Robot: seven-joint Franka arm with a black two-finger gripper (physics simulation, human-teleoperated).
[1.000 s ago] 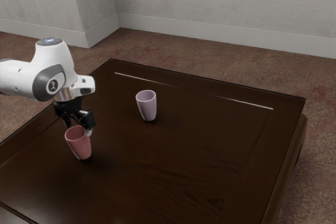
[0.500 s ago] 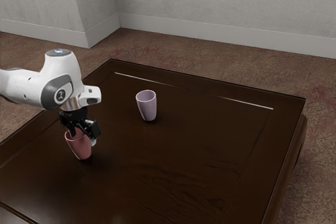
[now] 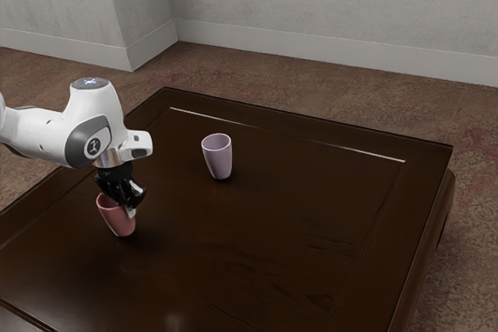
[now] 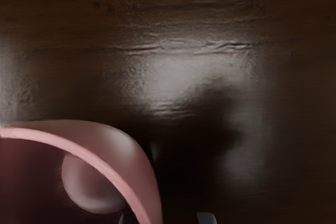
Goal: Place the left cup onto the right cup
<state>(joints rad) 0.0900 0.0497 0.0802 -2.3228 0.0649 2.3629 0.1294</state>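
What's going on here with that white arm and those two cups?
A white robot arm is reaching down to the pink handleless cup, which stands upright on the dark wooden table. Its black tool sits at the cup's rim, open around the wall, not yet gripping. The lilac handleless cup, where the pink one should go, stands apart toward the exterior view's right.

White arm (image 3: 39, 131), grey joint caps (image 3: 87, 145), black jaws
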